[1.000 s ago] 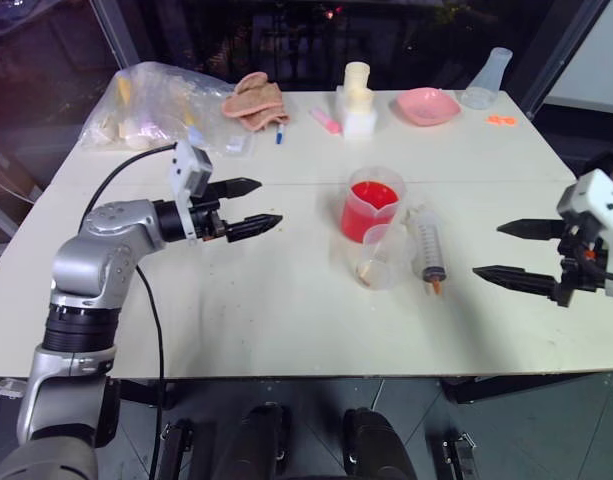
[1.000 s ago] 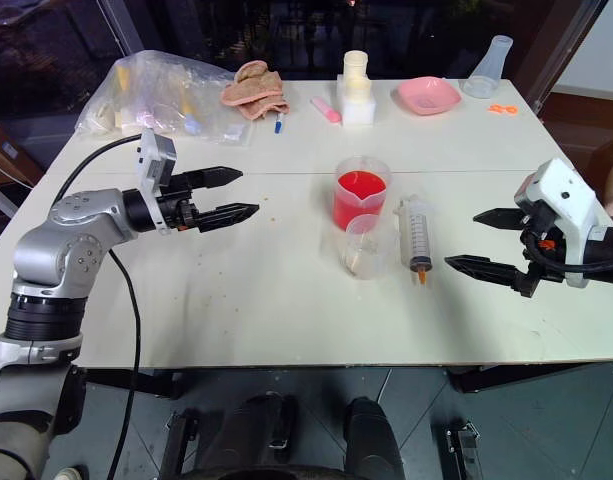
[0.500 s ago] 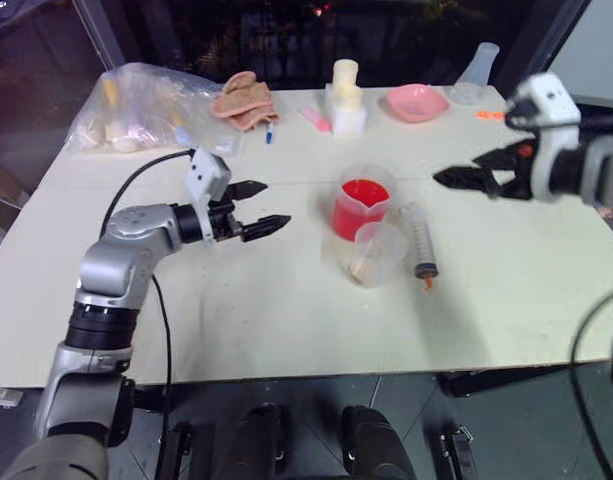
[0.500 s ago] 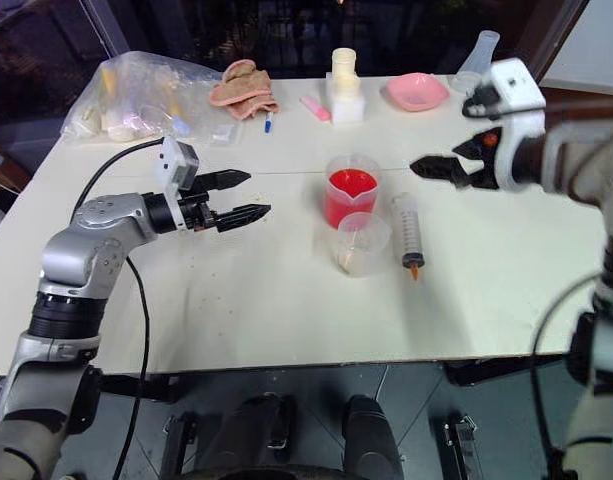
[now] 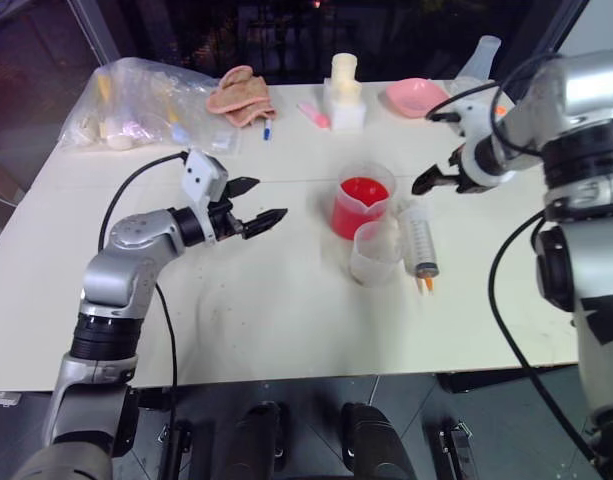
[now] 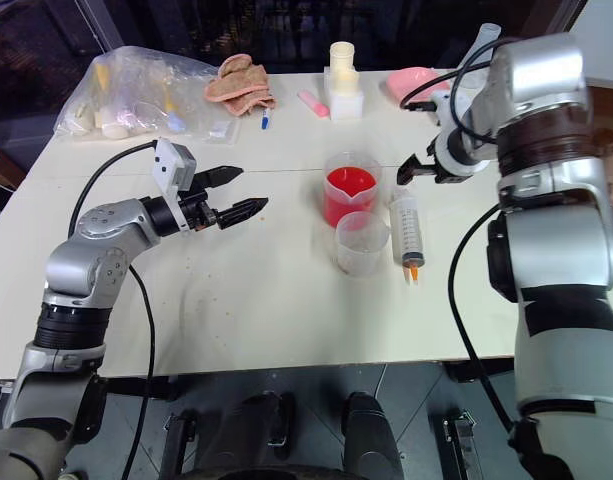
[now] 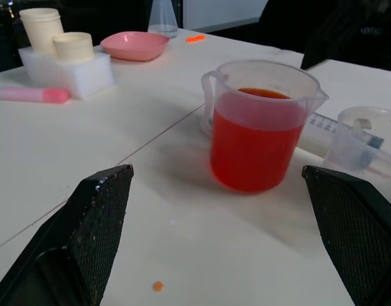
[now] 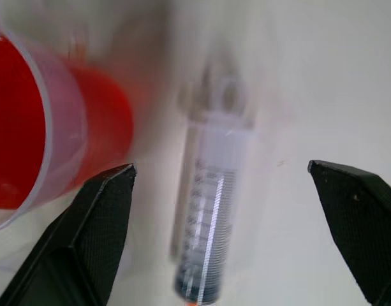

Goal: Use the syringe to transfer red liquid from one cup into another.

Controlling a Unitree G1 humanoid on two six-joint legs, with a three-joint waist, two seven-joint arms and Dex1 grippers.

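So far nothing is transferred: the syringe (image 5: pixel 420 238) lies on the table (image 5: pixel 286 310) just beside the red cup (image 5: pixel 361 207), untouched. Right hand (image 8: pixel 227 185) hovers above it, released; left hand (image 5: pixel 254 205) also empty.

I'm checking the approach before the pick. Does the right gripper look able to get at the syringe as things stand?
Probably yes. The right gripper is open above the syringe, which lies flat with nothing on it; the red cup stands close beside it.
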